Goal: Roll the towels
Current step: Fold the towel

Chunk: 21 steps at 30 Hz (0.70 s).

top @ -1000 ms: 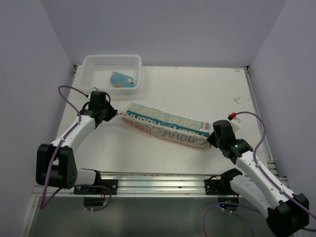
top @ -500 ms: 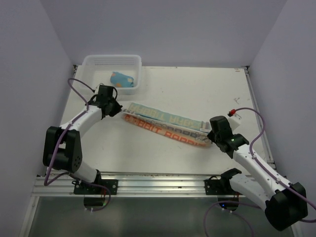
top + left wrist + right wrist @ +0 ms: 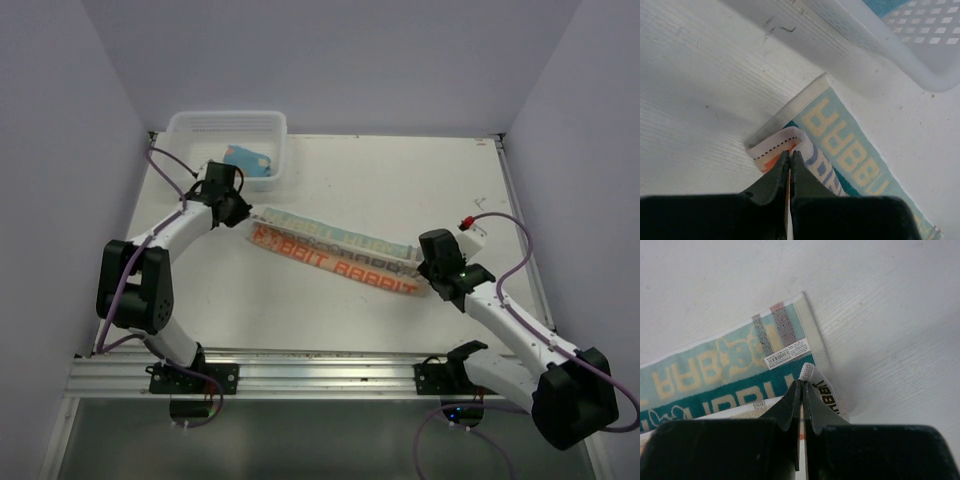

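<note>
Top view: cream towel [image 3: 335, 255] lies diagonally across the bench [image 3: 400, 180]; blue towel [image 3: 250, 160] sits in the basket [image 3: 225, 118] at the far-left corner. Left wrist: left gripper [image 3: 790, 155] pinches the cream towel's lifted corner, jaws closed. Right wrist: right gripper [image 3: 801, 385] likewise clamps the opposite corner.

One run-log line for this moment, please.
left claw: shut on RABBIT towel corner | right claw: shut on its other end | blue towel: in basket
</note>
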Each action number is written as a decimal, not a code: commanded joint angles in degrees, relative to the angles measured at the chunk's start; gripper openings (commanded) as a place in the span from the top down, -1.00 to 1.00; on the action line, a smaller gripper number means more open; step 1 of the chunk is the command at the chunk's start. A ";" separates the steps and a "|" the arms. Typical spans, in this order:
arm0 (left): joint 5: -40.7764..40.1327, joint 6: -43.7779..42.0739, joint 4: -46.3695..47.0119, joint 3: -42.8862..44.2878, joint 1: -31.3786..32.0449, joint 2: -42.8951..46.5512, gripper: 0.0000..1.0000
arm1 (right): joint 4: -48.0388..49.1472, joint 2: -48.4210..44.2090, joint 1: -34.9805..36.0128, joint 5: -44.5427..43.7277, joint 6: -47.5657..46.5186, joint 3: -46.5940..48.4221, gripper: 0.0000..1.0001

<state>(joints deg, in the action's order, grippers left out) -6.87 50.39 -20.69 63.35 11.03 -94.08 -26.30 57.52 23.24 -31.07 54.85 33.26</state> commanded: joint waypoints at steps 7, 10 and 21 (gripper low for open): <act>-5.61 -1.35 -1.02 4.85 -0.30 -3.12 1.00 | 2.49 4.88 -0.48 -7.25 -0.27 5.14 1.00; -5.43 -1.61 -1.02 5.64 -0.30 -4.09 1.00 | 2.49 6.11 -0.66 -7.78 -0.36 5.86 1.00; -5.08 -2.40 -1.02 8.45 -0.30 -6.72 1.00 | 6.26 11.03 -2.15 -6.72 -0.18 5.15 1.00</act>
<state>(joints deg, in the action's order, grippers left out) -8.54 49.76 -22.09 69.14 11.03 -100.22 -21.54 67.66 22.15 -33.76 54.63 37.30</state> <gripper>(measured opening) 0.015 0.021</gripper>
